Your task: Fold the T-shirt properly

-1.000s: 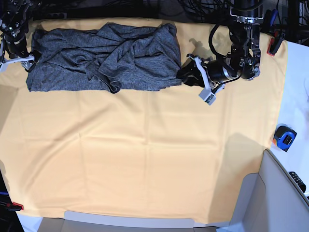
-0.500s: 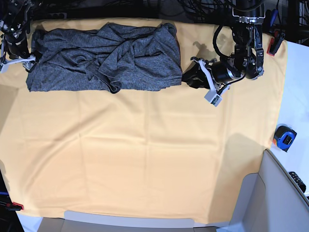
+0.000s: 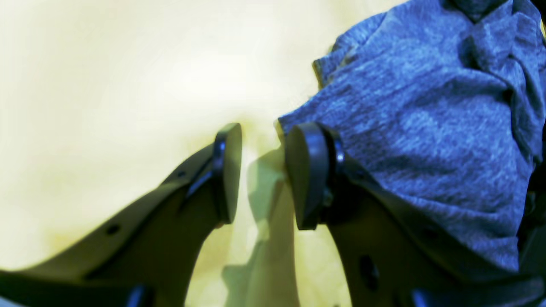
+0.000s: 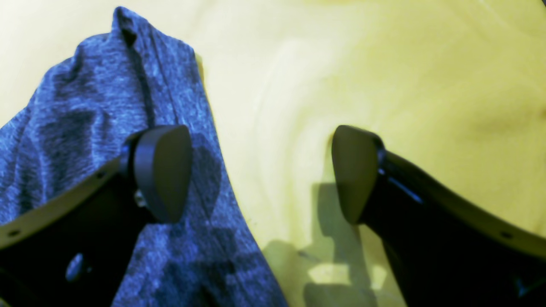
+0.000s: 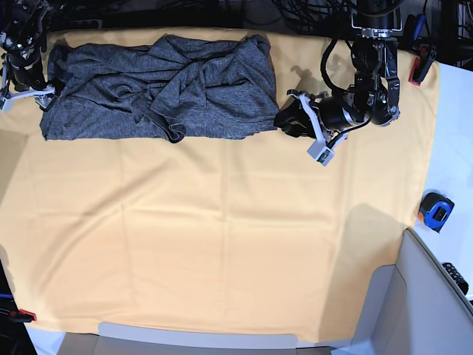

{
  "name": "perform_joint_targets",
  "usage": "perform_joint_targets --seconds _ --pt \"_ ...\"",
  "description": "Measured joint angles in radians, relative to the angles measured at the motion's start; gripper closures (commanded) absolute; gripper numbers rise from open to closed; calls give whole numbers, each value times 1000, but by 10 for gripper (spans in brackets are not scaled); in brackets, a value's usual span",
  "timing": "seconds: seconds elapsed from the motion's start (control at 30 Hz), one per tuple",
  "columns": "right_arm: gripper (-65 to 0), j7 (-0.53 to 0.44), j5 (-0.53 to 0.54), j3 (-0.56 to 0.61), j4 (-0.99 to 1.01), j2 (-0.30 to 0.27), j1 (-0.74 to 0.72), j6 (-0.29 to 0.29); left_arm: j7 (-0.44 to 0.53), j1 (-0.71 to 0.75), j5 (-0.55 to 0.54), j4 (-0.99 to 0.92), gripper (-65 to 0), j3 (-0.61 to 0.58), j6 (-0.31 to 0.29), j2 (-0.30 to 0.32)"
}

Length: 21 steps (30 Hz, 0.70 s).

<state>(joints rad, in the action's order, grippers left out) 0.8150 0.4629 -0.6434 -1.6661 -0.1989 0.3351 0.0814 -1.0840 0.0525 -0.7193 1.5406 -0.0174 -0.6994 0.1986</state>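
Note:
The dark-grey T-shirt (image 5: 159, 89) lies as a rumpled, folded band along the far left of the yellow-orange cloth (image 5: 222, 237). My left gripper (image 5: 284, 118) hovers well above the table at the shirt's right edge. In the left wrist view this gripper (image 3: 266, 132) is open by a narrow gap showing only cloth, and one finger (image 3: 307, 170) overlaps the T-shirt (image 3: 426, 119) corner. My right gripper (image 5: 37, 92) is at the shirt's left end. It (image 4: 258, 136) stands wide open with one pad (image 4: 164, 170) over the T-shirt (image 4: 85, 128) and the other over bare cloth.
A blue and orange tape measure (image 5: 436, 209) lies off the cloth at the right. Red clamps (image 5: 420, 66) hold the cloth at the far right and near left corners. A grey box (image 5: 421, 303) fills the near right corner. Cables run along the back.
My left gripper drew slightly away from the shirt's right edge, then came back to it. The shirt and the right arm look unchanged.

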Motion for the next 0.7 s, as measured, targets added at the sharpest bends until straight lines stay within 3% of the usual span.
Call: perform_joint_targets --seconds 0.57,0.63,0.7 --pt "-504 0 0 0 0 0 0 0 -11 0 -3 0 -205 -11 0 -24" --pt "-504 0 0 0 0 0 0 0 -11 0 -6 0 -165 -11 0 -24" --pt "-504 0 0 0 0 0 0 0 -14 0 -1 0 -78 -11 0 -24"
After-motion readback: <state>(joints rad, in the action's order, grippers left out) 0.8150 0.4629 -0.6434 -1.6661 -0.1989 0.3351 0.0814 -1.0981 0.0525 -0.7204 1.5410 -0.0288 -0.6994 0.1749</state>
